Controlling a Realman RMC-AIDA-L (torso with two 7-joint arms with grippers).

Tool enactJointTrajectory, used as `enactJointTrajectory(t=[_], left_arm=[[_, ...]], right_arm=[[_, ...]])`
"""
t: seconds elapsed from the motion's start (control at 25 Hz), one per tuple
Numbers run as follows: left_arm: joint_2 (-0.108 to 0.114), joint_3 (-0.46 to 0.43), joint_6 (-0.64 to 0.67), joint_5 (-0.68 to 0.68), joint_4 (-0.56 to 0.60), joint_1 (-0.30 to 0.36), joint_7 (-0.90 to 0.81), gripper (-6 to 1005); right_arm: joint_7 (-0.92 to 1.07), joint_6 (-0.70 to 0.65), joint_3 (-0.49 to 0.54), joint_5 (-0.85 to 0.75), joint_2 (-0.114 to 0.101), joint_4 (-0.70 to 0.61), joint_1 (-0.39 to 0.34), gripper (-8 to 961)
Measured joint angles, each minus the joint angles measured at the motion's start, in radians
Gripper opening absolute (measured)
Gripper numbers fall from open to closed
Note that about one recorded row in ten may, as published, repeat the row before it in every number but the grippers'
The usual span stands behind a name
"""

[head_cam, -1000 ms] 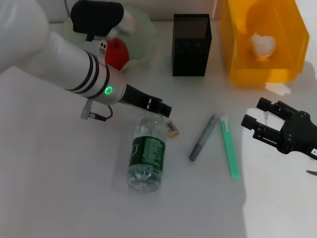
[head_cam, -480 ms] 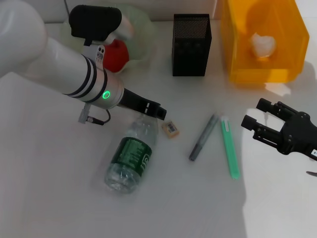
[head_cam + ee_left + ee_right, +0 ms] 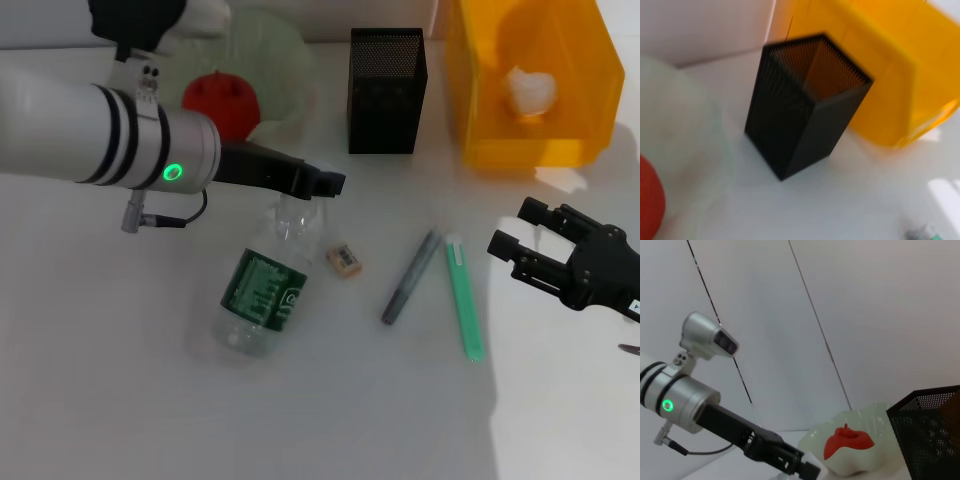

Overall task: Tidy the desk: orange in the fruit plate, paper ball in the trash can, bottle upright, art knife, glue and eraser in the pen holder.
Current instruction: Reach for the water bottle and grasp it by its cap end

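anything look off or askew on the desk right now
The bottle is tilted, neither lying flat nor upright, its cap end held at the left gripper. The eraser and two sticks lie loose on the desk, outside the pen holder.

I see left gripper (image 3: 318, 186) clamped on neck of tilted clear plastic green-labelled bottle (image 3: 265, 295); small tan eraser block (image 3: 344, 259) just beside; right gripper (image 3: 520, 237) spread, apart.
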Motion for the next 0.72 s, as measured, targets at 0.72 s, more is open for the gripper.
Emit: enactJointTrajectory(t=[0.72], left_arm=[[0.008,-0.495,0.265,-0.663,-0.169,0.167,0.729,108]], right_arm=[[0.063,-0.022,0.005,0.006,0.002,-0.003,0.034,769]])
